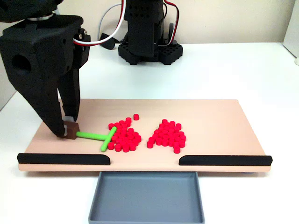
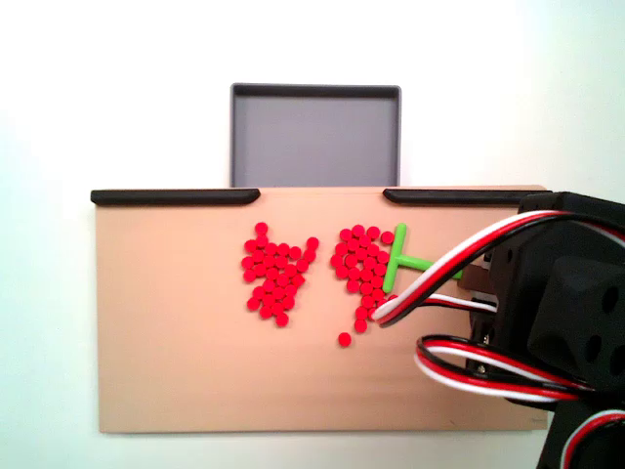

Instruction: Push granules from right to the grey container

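White table (image 1: 261,70) under a pale wall carries a tan board (image 1: 224,116) with the arm's base behind it. At the board's left end in a fixed view, the hand (image 1: 69,129) is clenched on a brown block (image 1: 71,132) at the tail of the green T-shaped stick (image 1: 99,137). The stick's crossbar touches the nearer of two heaps of granules (image 1: 125,135); the other heap lies near the board's middle. Along the front edge two black strips (image 1: 63,158) leave a gap, and the grey container (image 1: 146,196) sits just beyond it, bare. A skewed sweep could spill pellets past the narrow crossbar or jam them against the strips instead of through the gap.
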